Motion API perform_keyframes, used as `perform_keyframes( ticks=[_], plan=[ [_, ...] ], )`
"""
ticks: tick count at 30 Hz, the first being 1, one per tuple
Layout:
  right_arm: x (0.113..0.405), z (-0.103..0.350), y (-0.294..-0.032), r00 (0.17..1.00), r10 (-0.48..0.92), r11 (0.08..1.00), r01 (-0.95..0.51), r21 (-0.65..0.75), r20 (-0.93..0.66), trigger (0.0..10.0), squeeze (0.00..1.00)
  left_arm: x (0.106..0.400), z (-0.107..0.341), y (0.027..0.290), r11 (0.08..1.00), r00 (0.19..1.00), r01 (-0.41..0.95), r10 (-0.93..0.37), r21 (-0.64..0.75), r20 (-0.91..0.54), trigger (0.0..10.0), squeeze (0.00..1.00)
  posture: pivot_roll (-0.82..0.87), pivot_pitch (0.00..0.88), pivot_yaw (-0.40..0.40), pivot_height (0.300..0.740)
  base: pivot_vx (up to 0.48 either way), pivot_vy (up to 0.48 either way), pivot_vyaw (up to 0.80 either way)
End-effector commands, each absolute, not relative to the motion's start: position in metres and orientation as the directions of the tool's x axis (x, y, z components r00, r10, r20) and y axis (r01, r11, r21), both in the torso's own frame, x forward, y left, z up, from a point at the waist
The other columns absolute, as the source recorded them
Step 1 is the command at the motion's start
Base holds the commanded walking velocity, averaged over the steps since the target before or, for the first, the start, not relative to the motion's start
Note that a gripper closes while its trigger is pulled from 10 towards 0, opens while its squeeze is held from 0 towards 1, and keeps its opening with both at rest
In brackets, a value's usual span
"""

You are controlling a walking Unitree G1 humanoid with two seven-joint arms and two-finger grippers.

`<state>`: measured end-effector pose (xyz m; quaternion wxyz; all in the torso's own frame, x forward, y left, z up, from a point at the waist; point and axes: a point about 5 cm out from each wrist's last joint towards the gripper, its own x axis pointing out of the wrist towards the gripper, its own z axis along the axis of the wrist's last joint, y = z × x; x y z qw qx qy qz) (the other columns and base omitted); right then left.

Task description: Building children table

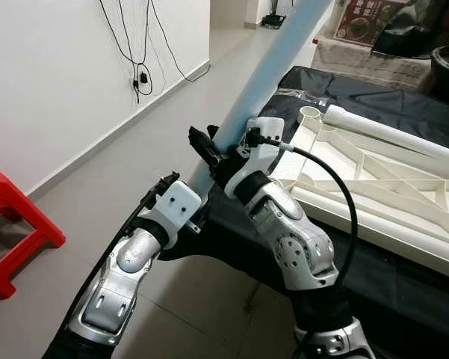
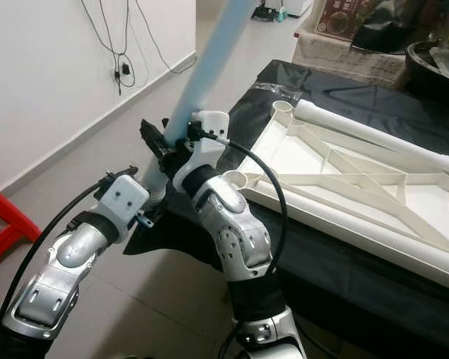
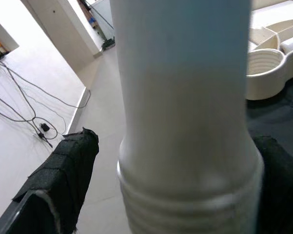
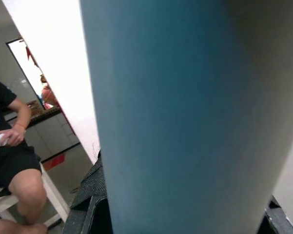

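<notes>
**Robot raises table leg beside upturned frame**

A long pale blue table leg (image 1: pixel 273 71) slants up and away from the robot, its ribbed lower end (image 3: pixel 185 195) held off the near left corner of the black-covered surface (image 2: pixel 344 277). One gripper clamps it: the right gripper (image 1: pixel 223 153) pinches the tube higher up, the left gripper (image 1: pixel 181 196) is just below it near the threaded end, its black fingers (image 3: pixel 63 175) open around the leg. The white tabletop frame (image 2: pixel 358 183) lies upside down on the cover, its near left corner socket (image 2: pixel 235 179) just beside the right wrist.

To seat the leg well, the robot would probably need to tip the tube upright, bring the threaded end squarely over a socket, and keep its grip firm so the long leg does not swing.

Count: one blue leg in hand; at least one white tube (image 1: pixel 396 134) along the frame's far edge; two round sockets visible, near and far (image 1: pixel 311 114); one red stool (image 1: pixel 11 224) on the floor by the wall; one person seated (image 4: pixel 12 161), seen in the right wrist view.
</notes>
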<state>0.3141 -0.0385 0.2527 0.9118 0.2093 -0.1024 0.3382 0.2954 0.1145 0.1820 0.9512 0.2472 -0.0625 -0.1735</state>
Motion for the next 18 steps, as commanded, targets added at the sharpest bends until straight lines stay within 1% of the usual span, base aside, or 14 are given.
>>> perform_keyframes(
  ticks=[1,3,4,5,6,7,8,13,18],
  plan=[
    [0.3097,0.2512,-0.0398,0.745,0.581,0.67,-0.667,0.326,0.329,10.0,0.0,0.2997,0.1818,0.1191,0.832,0.945,0.261,-0.323,0.489,0.045,10.0,0.0,0.1,0.081,-0.039,0.74,0.0,0.0,0.0],
    [0.3087,0.2516,-0.0393,0.742,0.584,0.666,-0.67,0.327,0.33,10.0,0.0,0.3009,0.1815,0.1177,0.84,0.946,0.26,-0.32,0.477,0.049,10.0,0.0,0.1,0.078,-0.036,0.74,0.0,0.0,0.0],
    [0.3079,0.252,-0.0388,0.739,0.586,0.663,-0.673,0.329,0.332,10.0,0.0,0.302,0.181,0.1169,0.847,0.948,0.255,-0.314,0.466,0.052,9.5,0.0,0.1,0.078,-0.035,0.74,0.0,0.0,0.0],
    [0.3079,0.252,-0.0388,0.739,0.586,0.663,-0.673,0.329,0.332,10.0,0.0,0.302,0.181,0.1169,0.847,0.948,0.255,-0.314,0.466,0.052,9.5,0.0,0.1,0.078,-0.035,0.74,0.0,0.0,0.0],
    [0.3072,0.2521,-0.0383,0.736,0.589,0.66,-0.676,0.329,0.332,10.0,0.0,0.3027,0.1806,0.1162,0.853,0.949,0.252,-0.309,0.457,0.054,7.6,0.0,0.1,0.076,-0.036,0.74,0.0,0.0,0.0],
    [0.3072,0.2521,-0.0383,0.736,0.589,0.66,-0.676,0.329,0.332,10.0,0.0,0.3027,0.1806,0.1162,0.853,0.949,0.252,-0.309,0.457,0.054,7.6,0.0,0.1,0.076,-0.036,0.74,0.0,0.0,0.0],
    [0.3059,0.2523,-0.0377,0.733,0.594,0.657,-0.68,0.326,0.332,10.0,0.0,0.3043,0.1792,0.1142,0.858,0.949,0.252,-0.309,0.448,0.058,0.0,0.0,0.09,0.072,-0.035,0.74,0.0,0.0,0.0],
    [0.3052,0.2529,-0.0376,0.733,0.595,0.659,-0.68,0.321,0.331,10.0,0.0,0.3058,0.1782,0.1132,0.863,0.949,0.251,-0.308,0.438,0.063,0.0,0.0,0.09,0.063,-0.034,0.74,0.0,0.0,0.0],
    [0.3049,0.2531,-0.0378,0.73,0.601,0.673,-0.682,0.287,0.325,10.0,0.0,0.307,0.1771,0.1181,0.86,0.95,0.241,-0.303,0.45,0.07,0.0,0.0,0.09,0.055,-0.032,0.74,0.0,0.0,0.0]
  ],
)
